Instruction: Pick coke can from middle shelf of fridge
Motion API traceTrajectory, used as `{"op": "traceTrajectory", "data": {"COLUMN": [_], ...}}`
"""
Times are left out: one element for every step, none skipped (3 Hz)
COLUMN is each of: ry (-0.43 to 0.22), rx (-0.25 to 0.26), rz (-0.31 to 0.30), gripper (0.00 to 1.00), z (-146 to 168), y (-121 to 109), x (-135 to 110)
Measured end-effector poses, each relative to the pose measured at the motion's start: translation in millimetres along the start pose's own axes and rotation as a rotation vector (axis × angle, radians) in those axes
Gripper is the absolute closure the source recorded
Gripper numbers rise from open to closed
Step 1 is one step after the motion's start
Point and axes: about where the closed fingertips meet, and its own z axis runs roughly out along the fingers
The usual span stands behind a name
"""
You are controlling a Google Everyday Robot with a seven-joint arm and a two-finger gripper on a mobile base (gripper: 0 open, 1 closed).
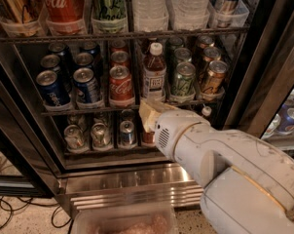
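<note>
The coke can (pixel 120 85), red with white script and a silver top, stands at the front of the middle shelf (pixel 88 110) of the fridge (pixel 132 188), with more red cans in a row behind it. Blue Pepsi cans (pixel 86 85) stand to its left and a brown bottle (pixel 154 77) to its right. My gripper (pixel 148 114) is at the end of the white arm, just in front of the shelf's front rail, below the bottle and to the lower right of the coke can. It touches no can.
The top shelf holds a large red Coca-Cola container (pixel 63 4), a green can (pixel 109 3) and water bottles (pixel 148 4). Green and brown cans (pixel 183 79) fill the right of the middle shelf. Silver cans (pixel 101 134) stand on the bottom shelf. A clear bin (pixel 122 222) sits on the floor.
</note>
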Motion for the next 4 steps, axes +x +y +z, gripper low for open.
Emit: {"op": "traceTrajectory", "data": {"ry": [0.04,0.063,0.075,0.109], "rx": [0.074,0.12,0.149,0.143], "rz": [-0.097,-0.19,-0.263,-0.286], "gripper": [1.0,1.0,1.0,1.0], "z": [13.1,26.8,40.3,45.6], "y": [-10.8,-15.7,-17.5,-13.8], "x": [6.0,5.4,0.7,1.5]}}
